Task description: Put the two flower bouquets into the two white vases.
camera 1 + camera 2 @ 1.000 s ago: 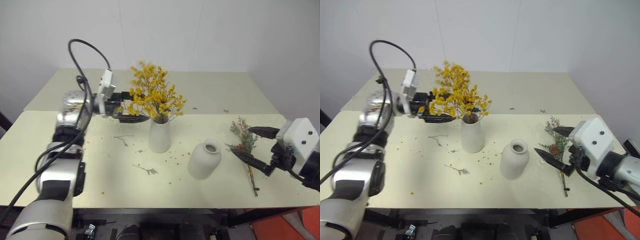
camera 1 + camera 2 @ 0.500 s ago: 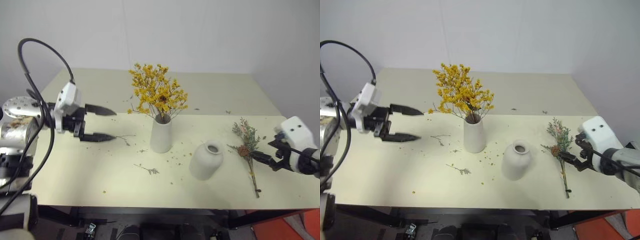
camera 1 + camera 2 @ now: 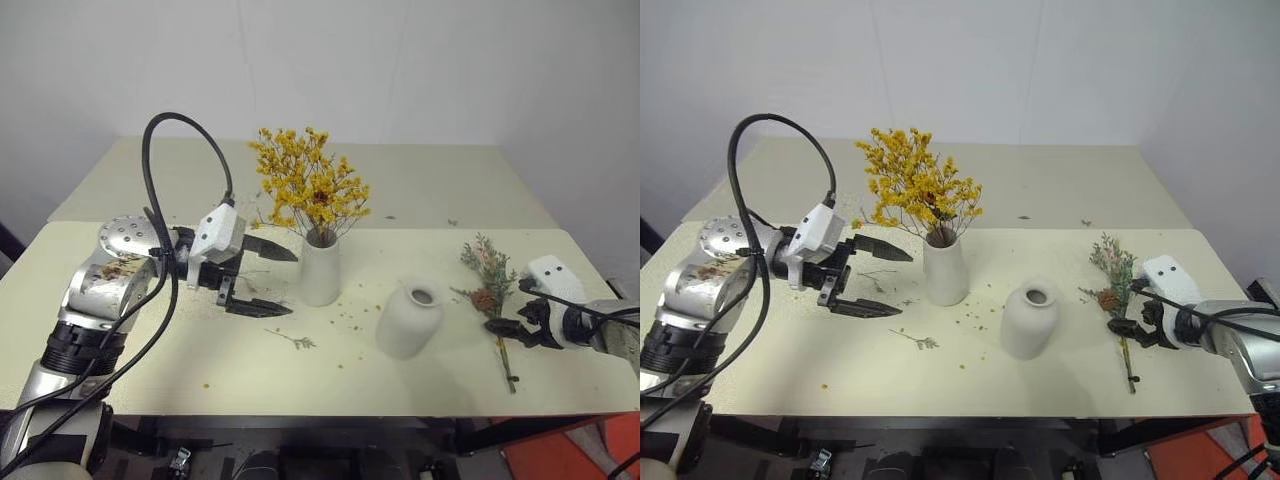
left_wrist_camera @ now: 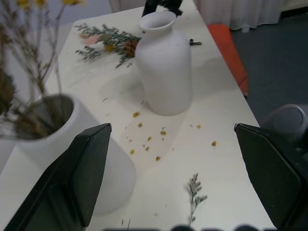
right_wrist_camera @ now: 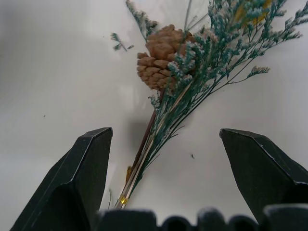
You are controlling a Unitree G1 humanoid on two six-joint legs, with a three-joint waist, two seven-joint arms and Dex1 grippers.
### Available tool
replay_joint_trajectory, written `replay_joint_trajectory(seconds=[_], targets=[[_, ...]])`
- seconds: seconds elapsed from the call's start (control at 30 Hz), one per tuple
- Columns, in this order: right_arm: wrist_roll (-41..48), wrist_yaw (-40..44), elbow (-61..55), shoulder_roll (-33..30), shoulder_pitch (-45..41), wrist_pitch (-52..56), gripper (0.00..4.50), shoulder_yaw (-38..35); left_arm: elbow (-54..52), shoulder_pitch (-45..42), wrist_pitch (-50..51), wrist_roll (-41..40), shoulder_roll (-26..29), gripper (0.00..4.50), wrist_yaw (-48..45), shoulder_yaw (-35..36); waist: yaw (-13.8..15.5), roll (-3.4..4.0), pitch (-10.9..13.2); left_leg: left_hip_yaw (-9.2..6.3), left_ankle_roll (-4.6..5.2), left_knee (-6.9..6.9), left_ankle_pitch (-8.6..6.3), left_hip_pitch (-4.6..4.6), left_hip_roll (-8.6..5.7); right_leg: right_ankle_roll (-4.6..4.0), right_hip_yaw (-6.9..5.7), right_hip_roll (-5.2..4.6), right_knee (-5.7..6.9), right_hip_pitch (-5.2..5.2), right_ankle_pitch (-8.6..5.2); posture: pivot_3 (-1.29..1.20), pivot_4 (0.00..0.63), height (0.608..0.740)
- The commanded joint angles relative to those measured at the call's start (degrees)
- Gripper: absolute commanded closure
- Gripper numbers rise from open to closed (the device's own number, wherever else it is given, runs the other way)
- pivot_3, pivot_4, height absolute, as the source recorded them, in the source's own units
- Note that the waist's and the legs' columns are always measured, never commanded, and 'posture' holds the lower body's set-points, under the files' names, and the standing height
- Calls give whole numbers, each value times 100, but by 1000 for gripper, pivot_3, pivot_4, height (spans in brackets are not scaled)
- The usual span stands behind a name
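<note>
Since withdrawn, left gripper (image 3: pixel 262 280) empty.

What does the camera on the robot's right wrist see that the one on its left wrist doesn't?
The right wrist view looks down on the green bouquet, its stems lying between the open right gripper fingers. The left wrist view takes in the rounded vase, the rim of the taller vase with brown stems inside, yellow crumbs, and the open left gripper. Both share the green bouquet and the table.
</note>
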Motion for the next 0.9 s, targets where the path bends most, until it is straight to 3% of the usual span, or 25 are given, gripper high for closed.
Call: replay_joint_trajectory(seconds=[0.03, 0.27, 0.43, 0.7, 0.9], targets=[[-102, 174, 104, 2, -287, -114, 285, 25, -131, -262, -230, -82, -57, 41, -217, -33, -4, 0, 0, 0, 0, 0, 0, 0, 0, 0, 0, 0, 1, 0, 0, 0, 150, 740], [-309, 432, 529, 213, -663, -112, 285, 491, 157, -453, -525, 173, -195, 41, -297, -242, 0, 0, 0, 0, 0, 1, 0, 0, -1, 1, 1, -1, -2, 2, 0, 0, 150, 740], [-469, 602, 774, 231, -809, -77, 1547, 752, 315, -453, -638, 288, -205, 0, -272, -238, 0, 1, 0, -1, 0, 1, 0, -1, -1, 0, 0, 0, -1, 0, 0, 0, 150, 740], [-614, 611, 782, 212, -814, -3, 4387, 691, 330, -365, -692, 344, -166, 0, -259, -225, 2, 0, 0, -1, 0, 1, 0, 0, 0, 1, 0, 0, 0, 1, 0, 0, 150, 740], [-772, -160, 174, 329, -385, -52, 4466, -169, 381, -391, -729, 373, -204, 0, -270, -207, 16, 1, 0, -1, 0, 0, 0, -5, -1, 1, 0, -1, -1, -2, 0, 0, 150, 740]])
